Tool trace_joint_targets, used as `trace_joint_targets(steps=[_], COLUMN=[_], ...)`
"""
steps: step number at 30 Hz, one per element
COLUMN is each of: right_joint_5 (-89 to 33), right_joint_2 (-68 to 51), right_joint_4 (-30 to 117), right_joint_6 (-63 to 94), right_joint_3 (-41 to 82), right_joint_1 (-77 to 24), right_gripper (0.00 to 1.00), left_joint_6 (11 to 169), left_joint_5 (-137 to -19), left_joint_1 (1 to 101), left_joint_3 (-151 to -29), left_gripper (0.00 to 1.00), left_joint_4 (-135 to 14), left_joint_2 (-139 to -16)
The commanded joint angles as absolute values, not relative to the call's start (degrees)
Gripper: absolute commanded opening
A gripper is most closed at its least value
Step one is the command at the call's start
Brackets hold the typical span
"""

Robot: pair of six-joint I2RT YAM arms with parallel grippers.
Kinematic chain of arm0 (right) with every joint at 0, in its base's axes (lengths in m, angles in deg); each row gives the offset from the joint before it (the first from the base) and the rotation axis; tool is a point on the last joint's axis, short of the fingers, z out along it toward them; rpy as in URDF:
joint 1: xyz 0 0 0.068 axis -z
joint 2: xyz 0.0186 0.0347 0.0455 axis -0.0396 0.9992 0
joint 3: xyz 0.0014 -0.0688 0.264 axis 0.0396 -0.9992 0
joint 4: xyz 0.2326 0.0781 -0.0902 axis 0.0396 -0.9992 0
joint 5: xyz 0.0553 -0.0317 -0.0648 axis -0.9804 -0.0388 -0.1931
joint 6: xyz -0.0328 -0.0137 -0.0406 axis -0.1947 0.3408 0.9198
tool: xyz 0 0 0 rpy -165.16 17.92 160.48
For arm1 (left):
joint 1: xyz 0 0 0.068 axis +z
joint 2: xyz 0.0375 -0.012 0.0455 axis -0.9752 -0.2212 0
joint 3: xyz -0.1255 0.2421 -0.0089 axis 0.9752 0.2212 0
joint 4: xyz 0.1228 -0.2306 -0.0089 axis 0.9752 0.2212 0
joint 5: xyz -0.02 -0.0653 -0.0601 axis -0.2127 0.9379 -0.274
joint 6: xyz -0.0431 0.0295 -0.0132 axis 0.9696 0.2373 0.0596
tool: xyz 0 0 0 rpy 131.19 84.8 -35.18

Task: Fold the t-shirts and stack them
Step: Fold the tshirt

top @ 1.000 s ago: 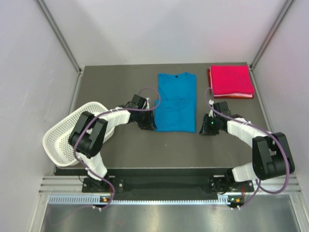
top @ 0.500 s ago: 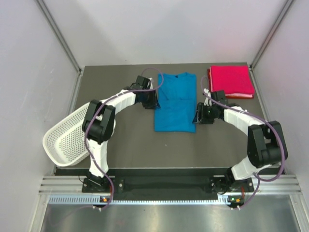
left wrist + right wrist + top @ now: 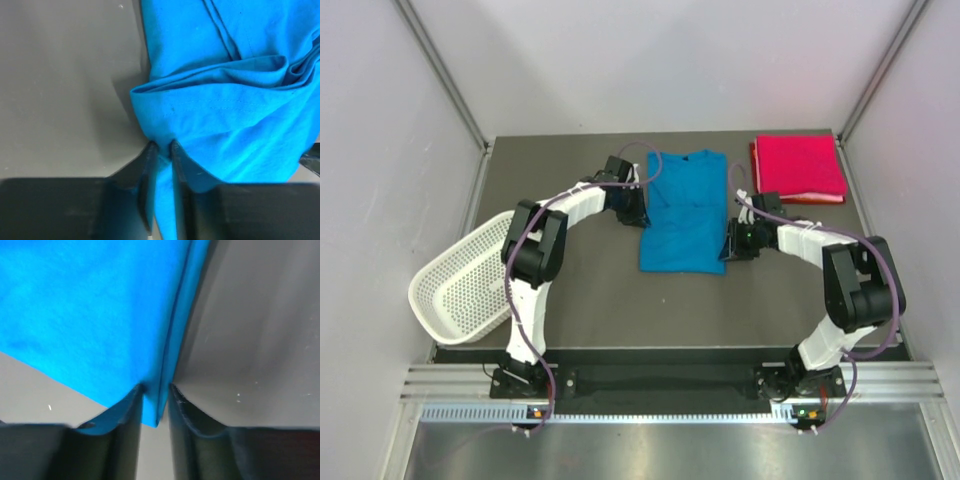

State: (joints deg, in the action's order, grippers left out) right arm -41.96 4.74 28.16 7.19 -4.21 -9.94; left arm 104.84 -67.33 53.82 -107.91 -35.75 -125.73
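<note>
From the overhead camera I see the blue t-shirt (image 3: 685,210) lying lengthwise on the far half of the table (image 3: 600,300). Its collar points to the back and its sleeves are folded in, so it reads as a long rectangle. The pink-red t-shirt (image 3: 800,167) sits folded in the far right corner, well apart from the blue one. A white mesh basket (image 3: 460,290) rests tilted at the table's near left edge. That view puts my left gripper (image 3: 638,207) at the blue shirt's left side and my right gripper (image 3: 730,240) at its right side, nearer the hem. From up there I cannot tell how either pair of jaws stands. The wrist cameras settle it. On the left wrist, the two dark fingers (image 3: 145,170) are almost together with a thin fold of blue cloth pinched between them. The fabric beyond the pinch is bunched into soft ridges, a wrinkling the overhead barely shows. On the right wrist, the fingers (image 3: 127,425) are still slightly apart around the shirt's layered edge close to a corner. Blue fills the upper left of that picture, with bare grey table to the right and lower left.
</note>
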Motion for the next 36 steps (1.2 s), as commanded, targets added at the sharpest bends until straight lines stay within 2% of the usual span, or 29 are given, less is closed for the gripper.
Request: trace_joint_targets(steps=[1,2,3,4,9,10,11,12,15,17,28,30,36], right_joint_5=[-42.2,-41.6,-41.2,-40.9,-39.9,-40.1,-40.2,-40.1,-39.2,-38.8,-42.5,-42.5,-42.5], right_joint_2=[4.9,4.7,4.1,3.6,1.9,1.7,1.1,0.6,-1.1,-1.1,11.4,13.7,18.8], right_joint_4=[32.8,33.2,33.6,34.0,35.2,34.8,33.9,33.6,31.1,30.0,25.6,25.5,25.7], right_joint_6=[6.9,6.6,6.4,6.0,4.9,4.6,4.6,4.6,4.6,5.2,9.9,10.3,11.4], right_joint_3=[-7.0,-7.7,-8.3,-9.6,-11.5,-11.2,-10.9,-10.4,-7.7,-4.5,15.6,16.9,20.5], right_joint_1=[-9.5,-9.6,-9.6,-9.5,-9.5,-9.5,-9.5,-9.6,-9.4,-8.7,-6.2,-6.3,-6.2], right_gripper=[0.2,0.14,0.04,0.0,0.0,0.03,0.14,0.2,0.37,0.43,0.43,0.43,0.45], left_joint_6=[103.5,103.7,103.8,103.8,103.7,103.7,103.6,103.6,102.9,102.5,101.3,101.0,99.7], left_joint_5=[-64.2,-63.3,-62.2,-61.6,-61.0,-61.2,-61.7,-62.2,-64.7,-65.0,-60.2,-59.4,-58.7], left_joint_1=[54.2,54.4,54.5,54.5,54.7,54.7,54.7,54.8,55.2,55.9,57.2,57.2,57.2], left_joint_3=[-109.2,-109.2,-109.3,-109.2,-109.5,-109.6,-109.7,-109.7,-109.3,-109.4,-116.8,-117.9,-120.6], left_gripper=[0.15,0.07,0.03,0.0,0.0,0.0,0.0,0.12,0.34,0.37,0.36,0.33,0.33], left_joint_4=[-38.6,-39.1,-39.7,-40.1,-41.3,-40.9,-40.4,-39.6,-38.0,-37.9,-38.2,-37.9,-35.5], left_joint_2=[-126.0,-125.9,-125.6,-125.6,-124.8,-124.8,-124.7,-124.6,-123.7,-123.4,-129.1,-129.9,-132.1])
